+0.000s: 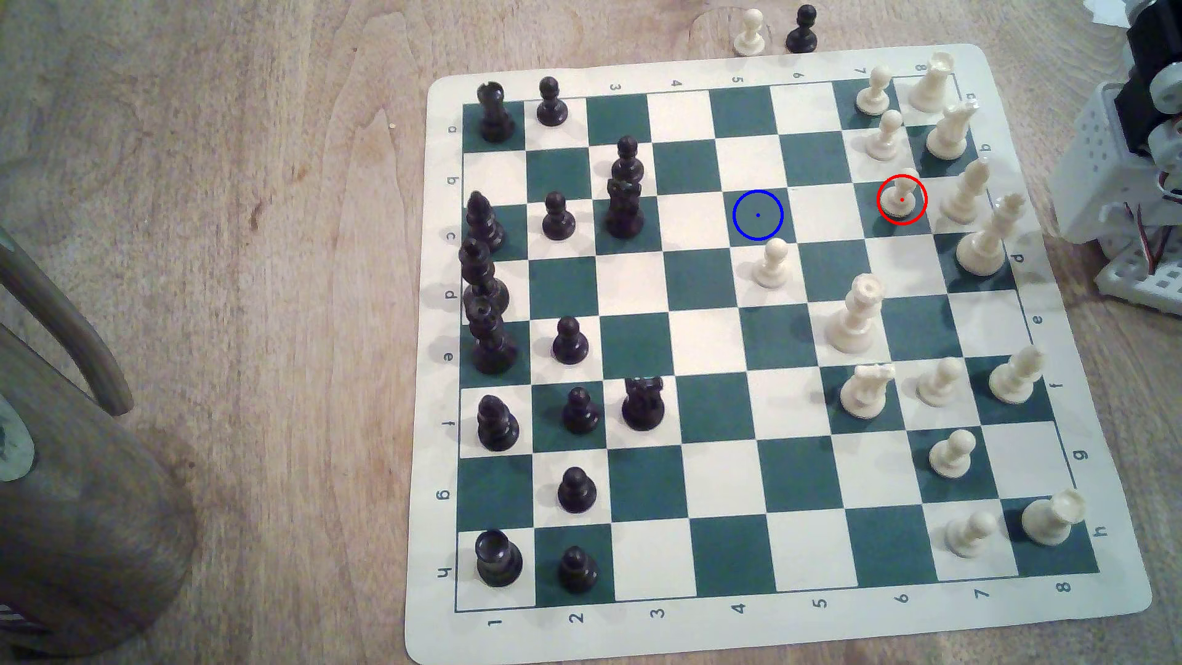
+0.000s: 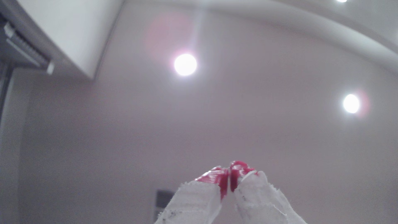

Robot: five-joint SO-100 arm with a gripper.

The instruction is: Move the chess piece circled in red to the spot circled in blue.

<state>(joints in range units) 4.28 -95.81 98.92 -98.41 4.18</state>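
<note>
The white pawn is not picked up yet.

The gripper (image 2: 229,183) is pointed up at the ceiling, red tips pressed together, nothing held. The white pawn (image 1: 900,198) is stood on its red-ringed green square, near taller white pieces. It should be reached from above, pinched at the thin neck, lifted high, then set on the blue-ringed square (image 1: 758,215) beside another white pawn (image 1: 772,263).
</note>
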